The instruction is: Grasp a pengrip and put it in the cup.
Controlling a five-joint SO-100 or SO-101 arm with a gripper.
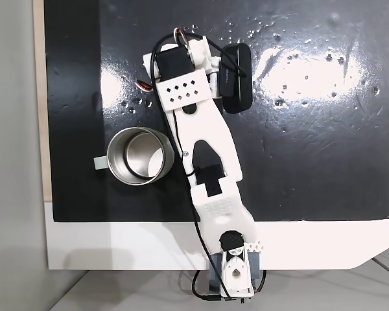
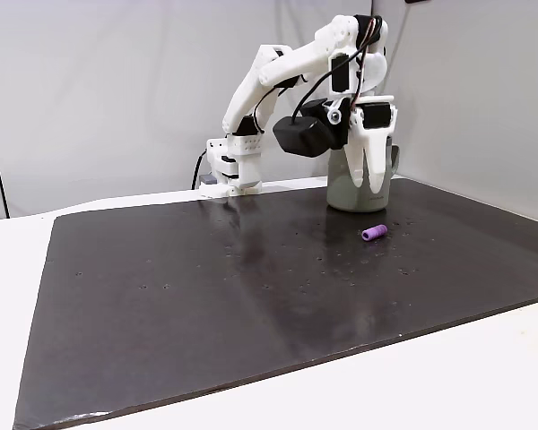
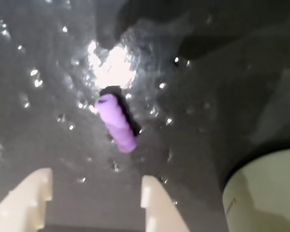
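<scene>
Pengrip [image 3: 116, 123] (small, purple, ribbed) lies on its side on the dark counter [image 3: 48, 96], centre of the wrist view, just above the gripper [image 3: 94, 191], whose two pale fingers are spread apart and hold nothing. Cup [image 1: 140, 155] stands left of centre in a fixed view, beside the white arm [image 1: 204, 136].

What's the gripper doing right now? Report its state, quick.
Gripper: open, holding nothing; the small light-purple ribbed rubber pengrip lies on the black mat ahead of its white fingertips.
</scene>
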